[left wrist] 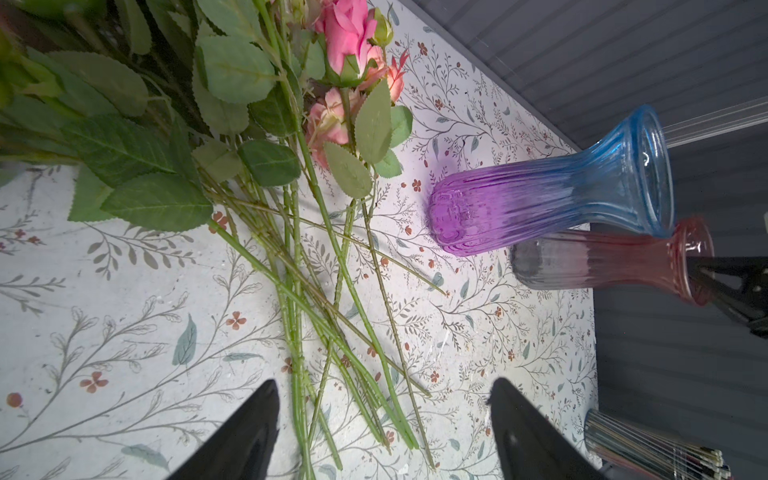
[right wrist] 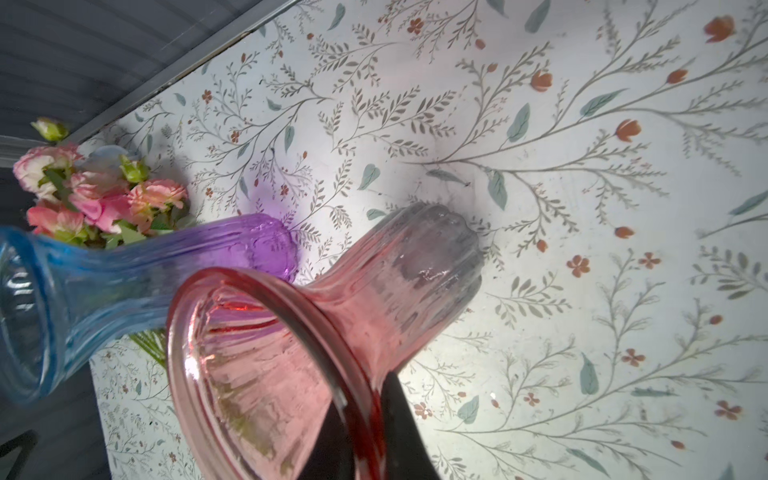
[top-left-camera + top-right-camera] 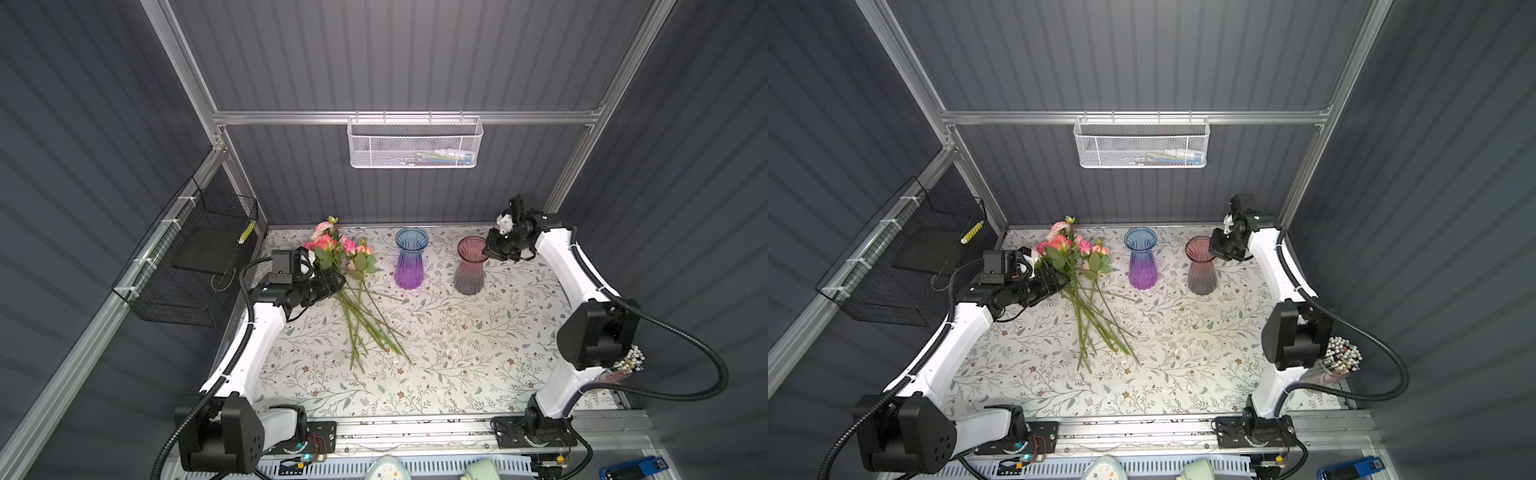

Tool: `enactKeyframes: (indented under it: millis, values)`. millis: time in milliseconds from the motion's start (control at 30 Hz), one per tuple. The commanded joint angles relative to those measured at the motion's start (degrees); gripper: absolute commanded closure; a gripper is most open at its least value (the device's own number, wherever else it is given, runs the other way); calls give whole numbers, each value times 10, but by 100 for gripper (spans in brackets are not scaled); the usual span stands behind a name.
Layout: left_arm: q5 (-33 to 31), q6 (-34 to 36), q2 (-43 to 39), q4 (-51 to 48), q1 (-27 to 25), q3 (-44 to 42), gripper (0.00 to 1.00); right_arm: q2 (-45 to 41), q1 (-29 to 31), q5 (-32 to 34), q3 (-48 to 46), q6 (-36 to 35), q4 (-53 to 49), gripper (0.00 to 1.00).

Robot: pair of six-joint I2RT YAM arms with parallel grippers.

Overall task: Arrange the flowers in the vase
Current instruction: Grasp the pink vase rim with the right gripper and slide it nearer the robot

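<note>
White arm links (image 3: 266, 328), black joint housings (image 3: 594, 332), black ribbed cables (image 3: 724, 372), pointed black tool fingers (image 1: 249, 432)

In both top views a bright overhead light floods the floral tabletop (image 3: 457, 357), palest near its middle, while the grey walls around it stay dim. Frame rails bend toward the picture edges, as through a wide lens. The flowers (image 3: 326, 243) throw only faint, soft shadows. In the left wrist view the blue-and-purple vase (image 1: 540, 195) casts a violet glow on the tabletop, and the nearest leaves are blurred. In the right wrist view the pink vase (image 2: 374, 299) looms close, its rim soft and smeared, with small white glints on the glass.
</note>
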Motion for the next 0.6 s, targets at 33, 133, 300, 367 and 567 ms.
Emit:
enactKeyframes:
  millis: [33,133,300,367,567]
  values:
    - [13,-5,-5,-7,-6,-3,22,-98,30,-84,-86,26,61,100]
    - [-2,5,-2,-29,-22,4,23,-149,59,-81,-152,32,69,100]
    - [-54,17,-5,-73,-60,15,23,-216,92,-85,-228,42,77,100]
    - [-66,13,-8,-76,-73,15,23,-227,99,-79,-240,35,65,100]
    - [-83,7,5,-67,-89,22,23,-238,105,-78,-243,14,57,89]
